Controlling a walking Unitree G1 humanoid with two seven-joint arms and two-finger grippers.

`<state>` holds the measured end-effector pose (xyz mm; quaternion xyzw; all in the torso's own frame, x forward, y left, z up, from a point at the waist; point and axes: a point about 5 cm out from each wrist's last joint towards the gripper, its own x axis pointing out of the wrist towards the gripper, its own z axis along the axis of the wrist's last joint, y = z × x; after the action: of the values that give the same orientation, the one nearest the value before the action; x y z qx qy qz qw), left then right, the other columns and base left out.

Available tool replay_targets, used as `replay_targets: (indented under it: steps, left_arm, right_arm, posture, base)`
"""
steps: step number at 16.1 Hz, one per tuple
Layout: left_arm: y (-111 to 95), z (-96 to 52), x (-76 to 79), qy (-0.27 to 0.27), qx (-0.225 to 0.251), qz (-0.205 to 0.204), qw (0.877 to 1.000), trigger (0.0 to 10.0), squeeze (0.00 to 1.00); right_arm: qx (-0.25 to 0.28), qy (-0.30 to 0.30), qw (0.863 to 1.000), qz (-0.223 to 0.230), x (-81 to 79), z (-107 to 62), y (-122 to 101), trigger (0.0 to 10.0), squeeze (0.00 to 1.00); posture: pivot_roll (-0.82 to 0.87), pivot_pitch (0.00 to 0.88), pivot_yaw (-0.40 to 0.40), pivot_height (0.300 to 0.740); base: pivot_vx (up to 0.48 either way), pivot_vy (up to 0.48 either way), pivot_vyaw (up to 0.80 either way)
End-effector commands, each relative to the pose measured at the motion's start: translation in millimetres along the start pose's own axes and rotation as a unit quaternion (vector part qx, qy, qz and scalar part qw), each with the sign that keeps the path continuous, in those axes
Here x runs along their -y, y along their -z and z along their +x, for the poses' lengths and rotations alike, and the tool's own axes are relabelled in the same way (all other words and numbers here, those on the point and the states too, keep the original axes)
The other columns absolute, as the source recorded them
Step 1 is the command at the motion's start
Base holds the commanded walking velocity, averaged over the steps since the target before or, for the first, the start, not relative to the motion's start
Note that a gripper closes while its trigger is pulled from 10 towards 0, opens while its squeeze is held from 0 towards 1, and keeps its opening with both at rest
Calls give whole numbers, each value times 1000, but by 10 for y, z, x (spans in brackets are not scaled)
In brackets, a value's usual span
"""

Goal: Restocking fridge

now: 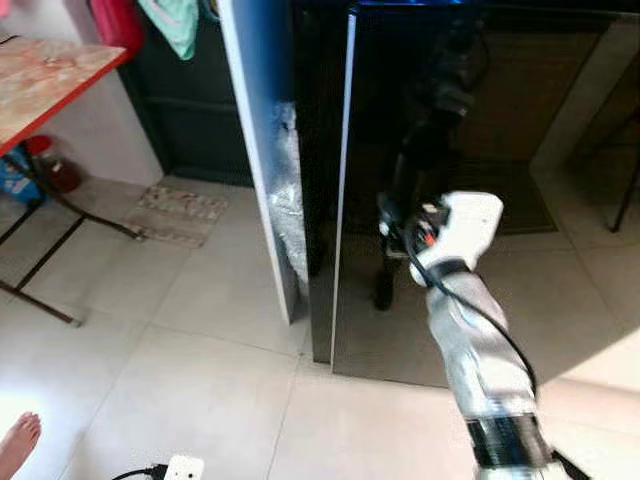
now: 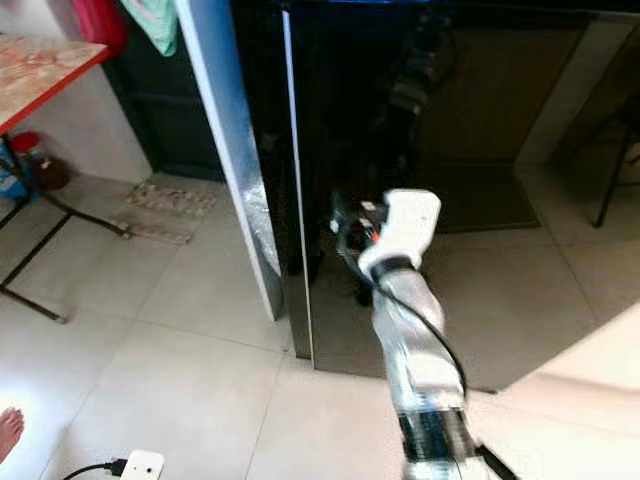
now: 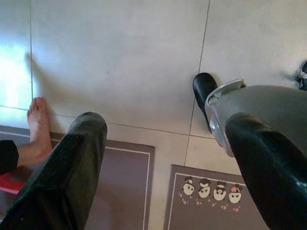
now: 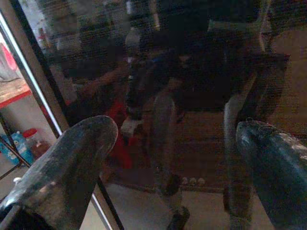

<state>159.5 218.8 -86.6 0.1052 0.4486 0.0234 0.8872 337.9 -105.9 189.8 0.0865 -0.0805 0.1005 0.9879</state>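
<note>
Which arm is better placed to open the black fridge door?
The right. Its tool is raised with fingers apart, close to the glossy fridge door near its left edge. The left tool hangs low, pointing at the tiled floor.

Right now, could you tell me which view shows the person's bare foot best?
The left wrist view: the foot shows toes to ankle to the left of the left pincer's open fingers. Both eye views catch just its toes at the lower left corner.

I see the fridge [image 1: 450, 200] straight ahead, the surface [image 1: 45, 80] far left, a mat [image 1: 180, 213] between them.
</note>
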Motion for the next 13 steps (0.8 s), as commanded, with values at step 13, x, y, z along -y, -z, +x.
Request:
replay_targets:
  steps: [13]
  left_arm:
    - [76,-22,21,-3,-9,4,1000,10000,0]
  right_arm:
    - [-19,-108,994,-7,-848,441,-69,10000,0]
  posture:
    - [-3,177,2,740]
  base:
    - [0,0,0]
